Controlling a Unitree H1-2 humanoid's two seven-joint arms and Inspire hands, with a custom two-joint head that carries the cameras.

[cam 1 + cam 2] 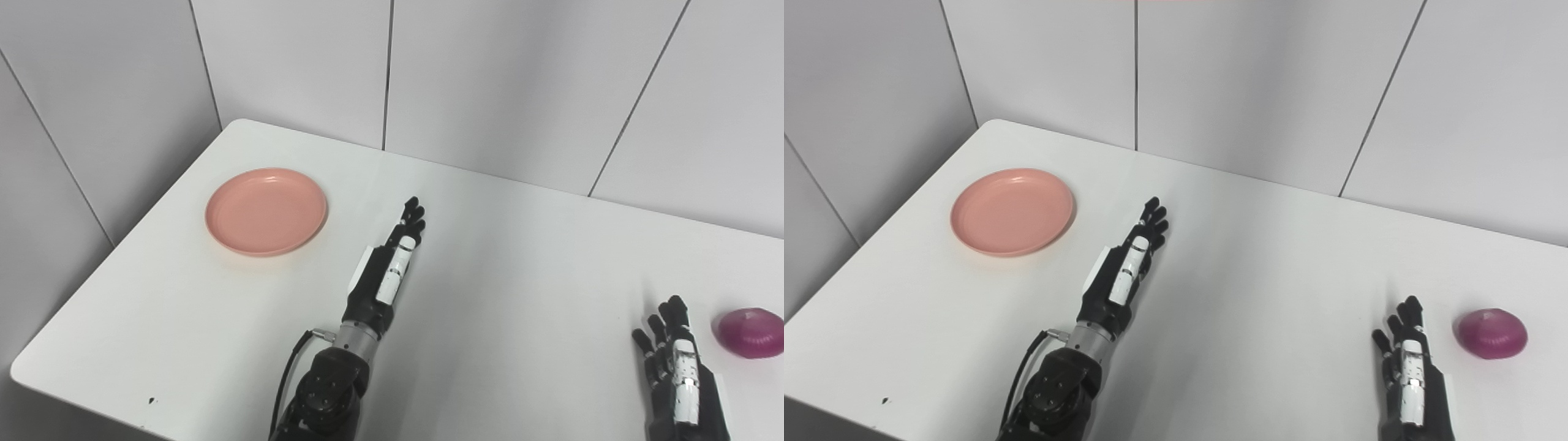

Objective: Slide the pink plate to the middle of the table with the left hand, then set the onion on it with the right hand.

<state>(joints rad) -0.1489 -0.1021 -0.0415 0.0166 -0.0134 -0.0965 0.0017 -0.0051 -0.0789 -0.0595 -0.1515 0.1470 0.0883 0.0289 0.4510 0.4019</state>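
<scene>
Left robot hand is sitting near mid-surface, fingers straight and held side by side, pointing up and away toward the back wall, thumb side up, holding nothing and closed on nothing. Its forearm is coming in from the bottom edge, with a black cable looping off the wrist joint. Right robot hand is sitting low at the bottom right, fingers extended and slightly fanned, also holding nothing, palm side not visible from here. Purple onion is lying on the white surface just beside the right robot hand's fingertips, to their right, with a clear gap, so no contact. In the left eye view the onion is sitting almost at the picture's right edge. Pink plate is lying flat and empty on the far-left part of the surface, near the left edge and the back corner, well apart from the left robot hand and up-left of its fingertips. Plate is not at the middle of the surface. Small dark speck is showing near the front-left corner of the surface. Grey panelled wall with vertical seams is running behind and along the left side.
</scene>
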